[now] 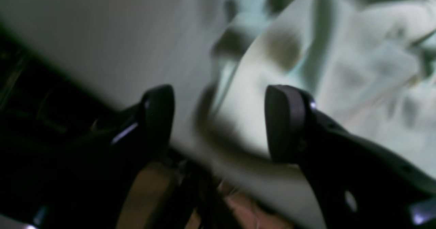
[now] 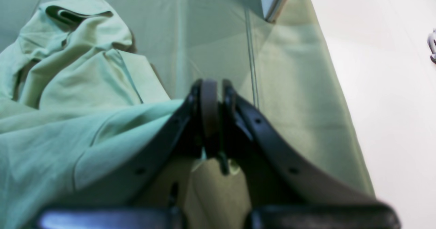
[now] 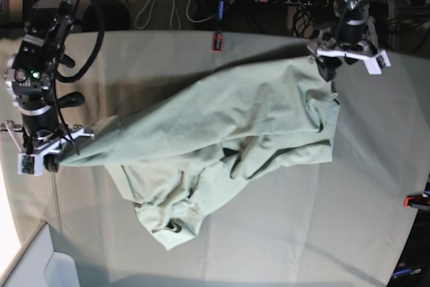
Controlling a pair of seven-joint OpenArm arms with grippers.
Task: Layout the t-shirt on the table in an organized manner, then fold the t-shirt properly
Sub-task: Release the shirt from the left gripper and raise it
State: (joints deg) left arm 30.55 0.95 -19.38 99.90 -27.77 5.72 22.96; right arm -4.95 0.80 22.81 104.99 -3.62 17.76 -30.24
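Across the grey-green worktop (image 3: 282,233) the mint t-shirt (image 3: 222,132) lay crumpled, stretched between both arms. At its sleeve-side corner, the right gripper (image 3: 50,159) had its jaws clenched on a pinch of the t-shirt's fabric. Near the far edge, the left gripper (image 3: 327,66) hung with jaws released, spread apart just above the cloth.

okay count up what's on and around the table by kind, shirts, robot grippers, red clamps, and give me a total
t-shirt: 1
grippers: 2, left gripper and right gripper
red-orange clamps on the table edges: 2, back clamp and side clamp
Total: 5
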